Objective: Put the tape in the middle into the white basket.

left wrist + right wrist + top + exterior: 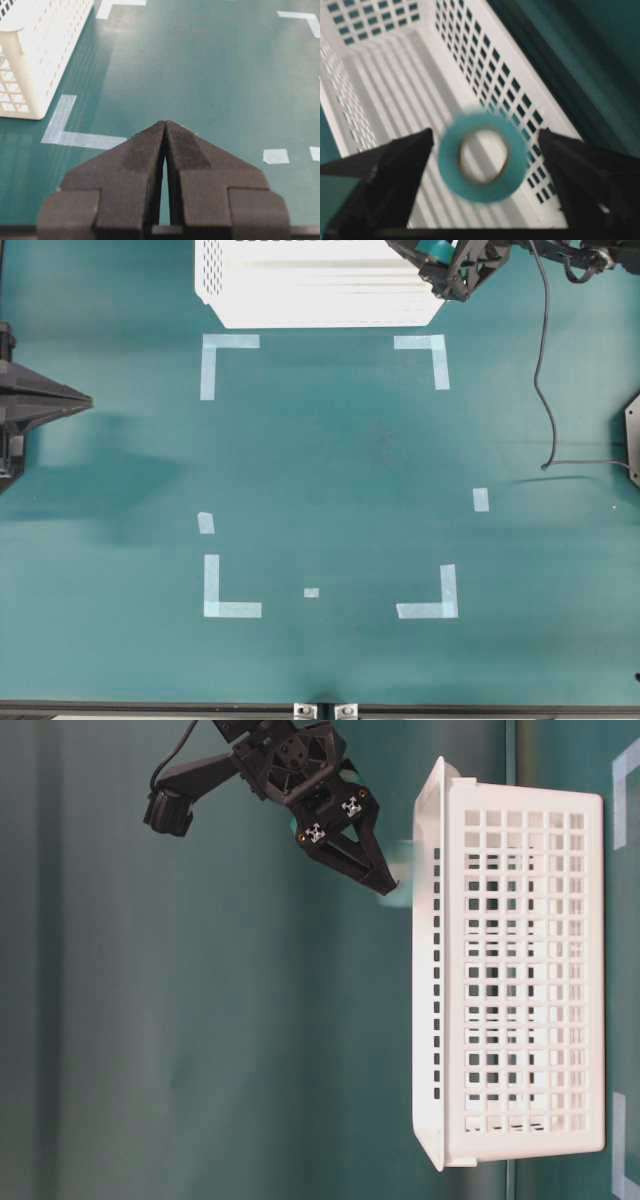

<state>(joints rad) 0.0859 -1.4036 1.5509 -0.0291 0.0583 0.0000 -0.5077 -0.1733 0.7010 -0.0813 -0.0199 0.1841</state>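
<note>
Tape [436,249] showed overhead only as a teal sliver in the right claw [452,265], cut off above the white basket [300,305]. From table level it blurred beside the claw's tips. The left wrist view showed the left claw [165,131] closed over bare worktop [210,75]. The right wrist view showed the blurred roll loose between spread fingers [385,170], over the basket.

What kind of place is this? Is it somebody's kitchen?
Probably a robot test bench, not a kitchen: a plain green tabletop with pale tape corner marks, black robot grippers, and a white plastic mesh basket.
</note>
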